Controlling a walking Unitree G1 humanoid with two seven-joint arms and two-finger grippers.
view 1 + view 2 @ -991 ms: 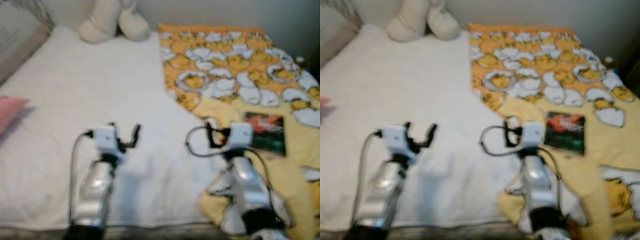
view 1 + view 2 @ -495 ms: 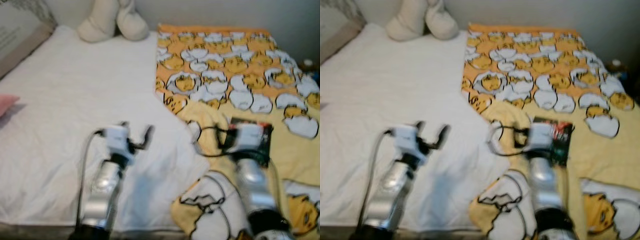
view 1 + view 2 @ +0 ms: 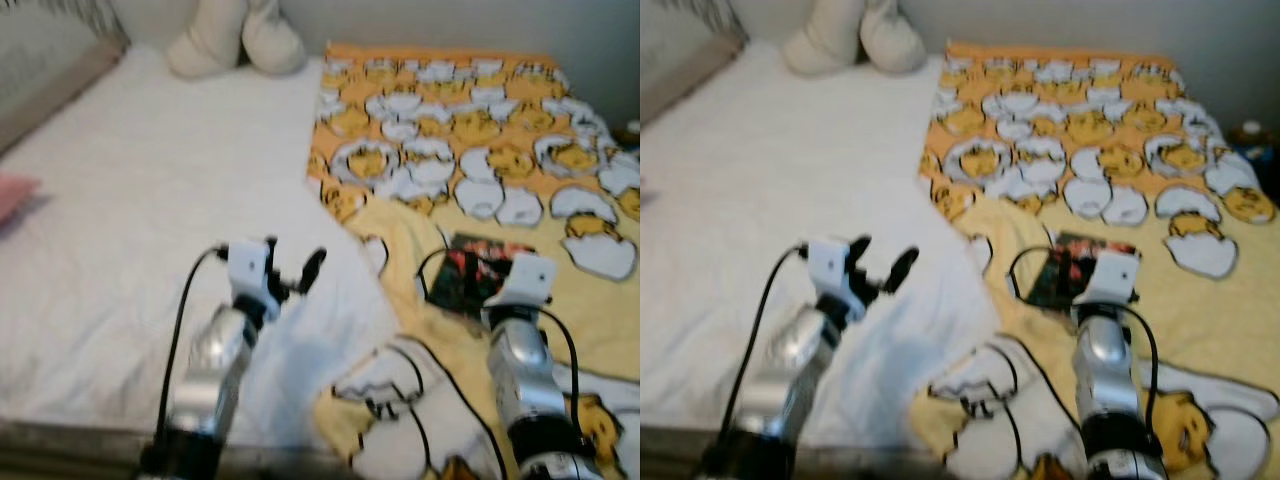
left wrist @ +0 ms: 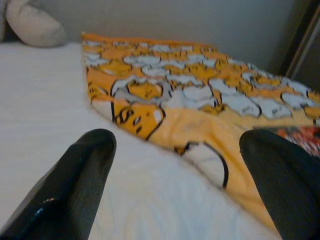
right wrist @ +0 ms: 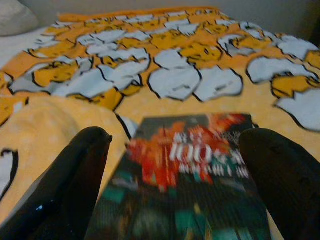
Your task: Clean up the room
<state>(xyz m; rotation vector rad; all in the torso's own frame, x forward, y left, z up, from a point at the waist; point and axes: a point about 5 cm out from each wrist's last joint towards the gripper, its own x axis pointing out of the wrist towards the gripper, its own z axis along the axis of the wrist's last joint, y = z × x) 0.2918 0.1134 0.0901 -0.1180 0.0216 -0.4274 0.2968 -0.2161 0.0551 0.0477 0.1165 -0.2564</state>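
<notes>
1. While the robot is standing at the foot of the bed (image 3: pixel 120 200), a white sheet is covering the bed's left half, out to the 9 o'clock side of the head views.
2. A yellow-and-orange blanket (image 3: pixel 470 130) printed with egg characters is lying over the right half, from 12 o'clock round to 5 o'clock, with a folded corner bunching at 6 o'clock.
3. A cream plush toy (image 3: pixel 235 40) is resting at the head of the bed, at 11 o'clock.
4. A pink item (image 3: pixel 15 195) is showing at the 9 o'clock edge; it is too blurred to identify.
5. A dark book (image 5: pixel 185 175) with a red-and-green cover is lying flat on the blanket, at 4 o'clock of the scene centre.
6. The left gripper (image 3: pixel 290 270) is hovering over the white sheet with its fingers (image 4: pixel 75 180) spread wide apart, holding nothing.
7. The right gripper (image 5: pixel 175 185) is hovering just above the book with its fingers (image 5: pixel 65 185) spread apart, one on each side of the cover, not clamping it.
</notes>
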